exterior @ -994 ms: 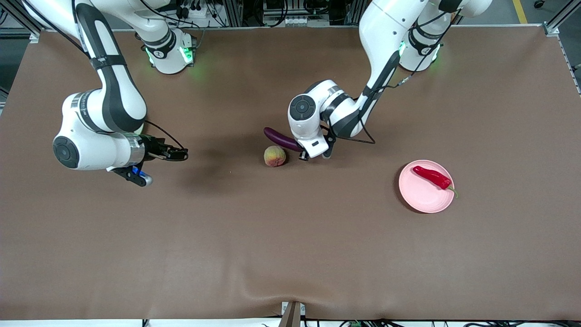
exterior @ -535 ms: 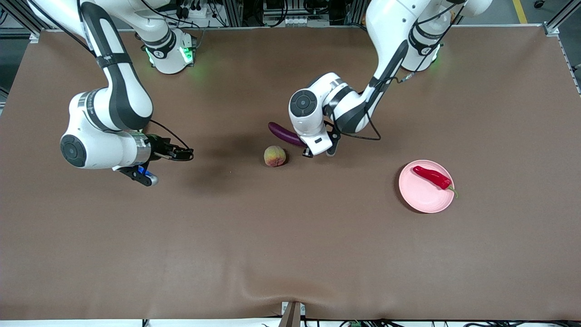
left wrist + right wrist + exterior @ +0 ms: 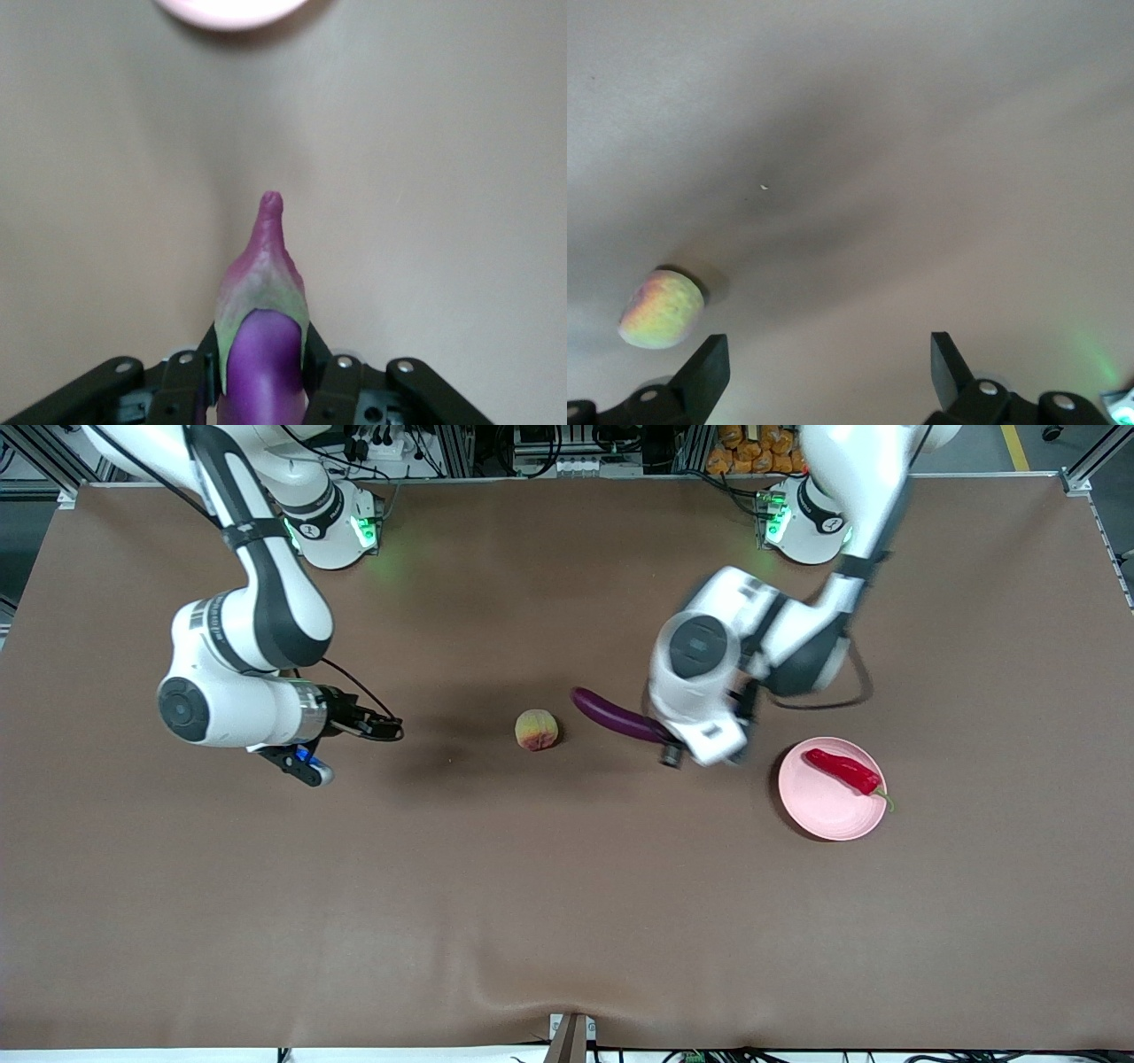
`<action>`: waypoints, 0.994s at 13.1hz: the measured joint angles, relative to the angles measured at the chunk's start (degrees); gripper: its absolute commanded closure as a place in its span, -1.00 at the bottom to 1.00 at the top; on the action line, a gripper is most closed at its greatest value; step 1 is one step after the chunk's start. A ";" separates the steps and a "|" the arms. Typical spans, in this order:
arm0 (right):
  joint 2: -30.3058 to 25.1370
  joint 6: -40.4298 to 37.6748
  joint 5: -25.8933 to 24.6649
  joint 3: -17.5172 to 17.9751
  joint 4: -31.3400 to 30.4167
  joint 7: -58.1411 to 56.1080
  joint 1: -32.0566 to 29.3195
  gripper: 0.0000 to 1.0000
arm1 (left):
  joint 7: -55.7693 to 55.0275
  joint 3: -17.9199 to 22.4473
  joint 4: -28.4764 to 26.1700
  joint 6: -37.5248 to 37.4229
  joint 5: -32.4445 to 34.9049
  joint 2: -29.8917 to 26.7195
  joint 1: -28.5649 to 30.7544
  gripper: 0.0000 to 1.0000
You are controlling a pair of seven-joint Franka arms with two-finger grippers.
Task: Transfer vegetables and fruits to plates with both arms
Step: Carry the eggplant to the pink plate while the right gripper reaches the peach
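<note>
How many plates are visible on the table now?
1: the pink plate lies toward the left arm's end, holding the red chili pepper. A green plate is not visible.

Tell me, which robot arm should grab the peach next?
The right one, probably. The right gripper is open and empty, with the peach ahead of it. The left gripper is busy holding the eggplant.

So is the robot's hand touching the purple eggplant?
Touching. The left wrist view shows the left gripper with its jaws pressed against both sides of the eggplant.
</note>
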 measured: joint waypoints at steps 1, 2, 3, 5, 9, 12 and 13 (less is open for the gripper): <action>0.63 1.80 0.02 0.03 -0.03 2.32 1.57 -1.00 | 3.54 0.09 0.03 -0.27 0.02 0.07 3.05 1.00; 1.40 3.68 0.03 0.05 -0.07 4.81 3.39 -1.00 | 7.37 0.19 0.01 -0.71 0.05 0.23 5.93 1.00; 2.22 5.68 0.03 0.07 -0.11 7.09 5.26 -1.00 | 11.47 0.29 -0.01 -1.24 0.15 0.42 8.73 1.00; 3.83 8.48 0.04 0.08 -0.16 9.98 7.95 -1.00 | 20.69 0.45 -0.06 -2.81 1.38 0.70 14.48 1.00; 4.77 9.26 0.04 -0.42 -0.13 10.78 8.48 -1.00 | 35.32 0.44 -0.92 -4.01 5.61 3.21 23.05 1.00; 4.77 9.31 0.04 -0.48 -0.08 10.78 8.48 -1.00 | 39.91 0.36 -0.76 -2.50 9.62 6.87 25.03 1.00; 4.77 9.34 0.04 -0.49 -0.07 10.78 8.48 -1.00 | 40.93 0.36 -0.66 -0.84 10.23 7.94 25.49 1.00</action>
